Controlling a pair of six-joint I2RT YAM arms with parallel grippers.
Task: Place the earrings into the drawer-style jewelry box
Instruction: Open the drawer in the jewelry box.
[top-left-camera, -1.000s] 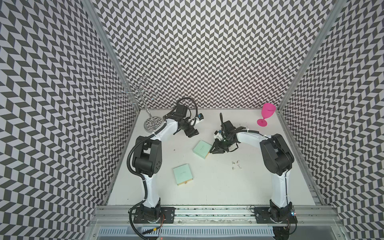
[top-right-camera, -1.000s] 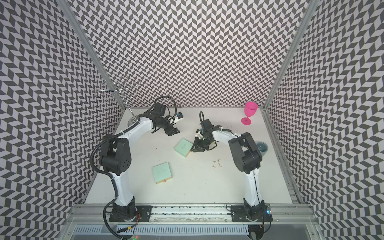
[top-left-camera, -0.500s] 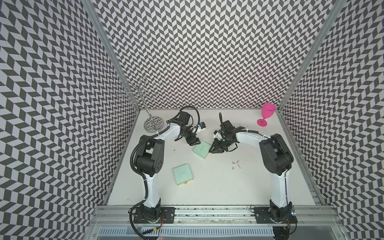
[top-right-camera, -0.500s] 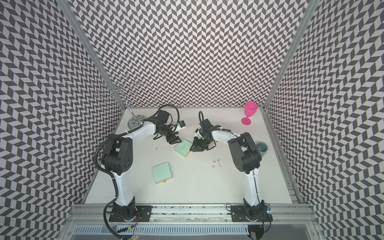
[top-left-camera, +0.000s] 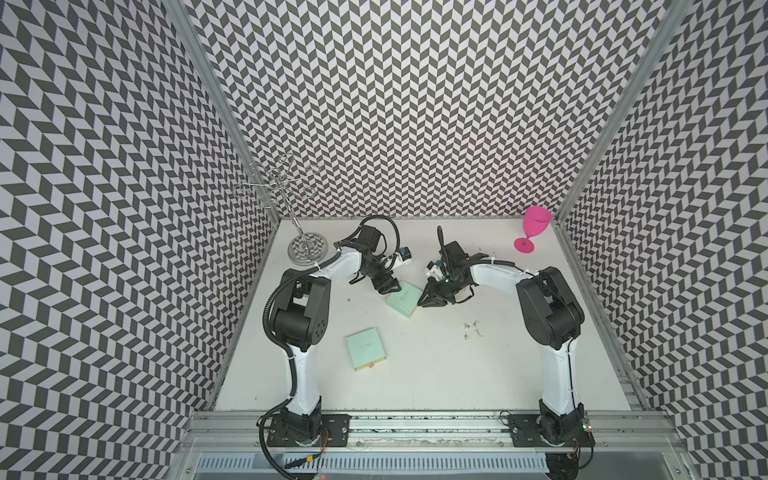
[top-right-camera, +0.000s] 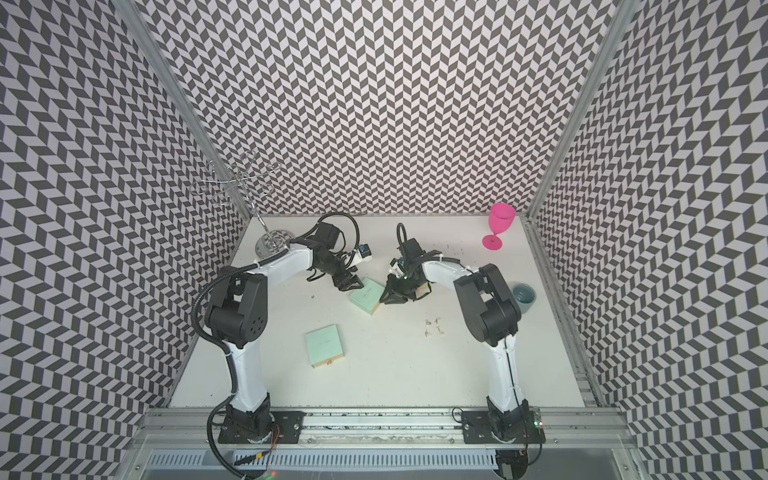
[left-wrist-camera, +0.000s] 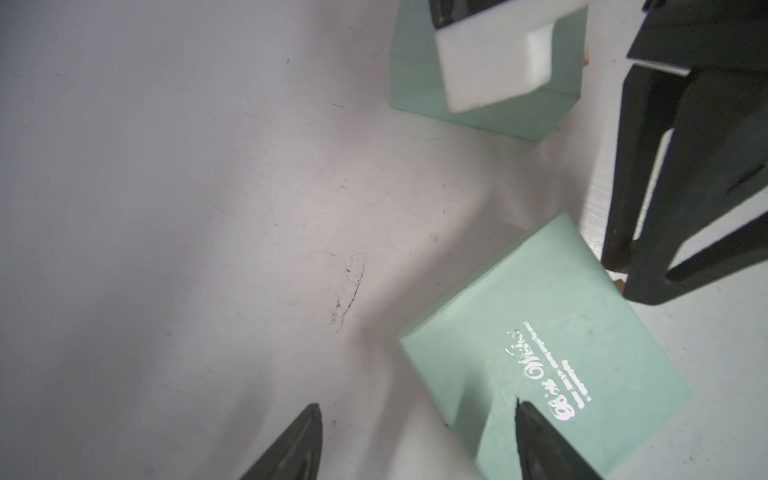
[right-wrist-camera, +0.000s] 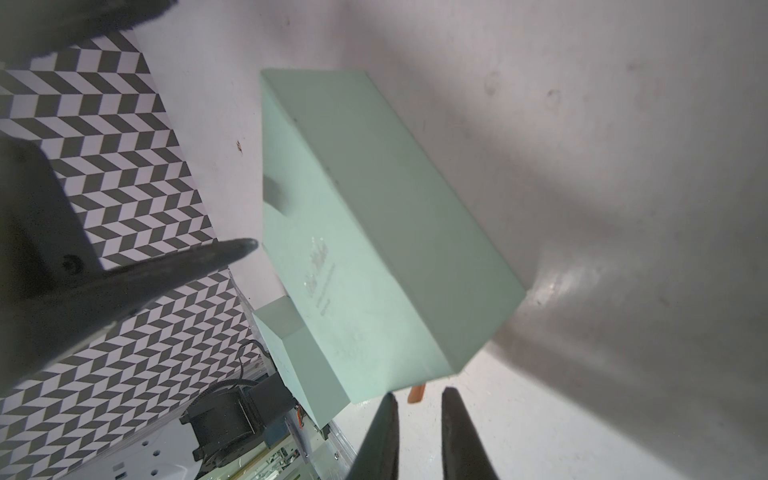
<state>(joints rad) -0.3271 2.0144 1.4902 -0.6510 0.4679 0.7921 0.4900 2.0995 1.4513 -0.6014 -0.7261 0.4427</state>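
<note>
Left pincer (top-left-camera: 390, 288) has reached the jewelry box (top-left-camera: 405, 301), earrings (top-left-camera: 472, 330) well apart.

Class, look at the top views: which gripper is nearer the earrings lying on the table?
Right. The right gripper is at the farther box's side facing the earrings, apart from them. The left gripper is at that box's opposite side, farther away.

Three walls (top-left-camera: 415, 104), back + both sides, all black/white chevron pattern. Alu posts (top-left-camera: 218, 104) at the rear corners. White bench (top-left-camera: 436, 374), lightly scuffed. Alu rail (top-left-camera: 415, 419) along front edge. Light even, diffuse; shadows soft.
</note>
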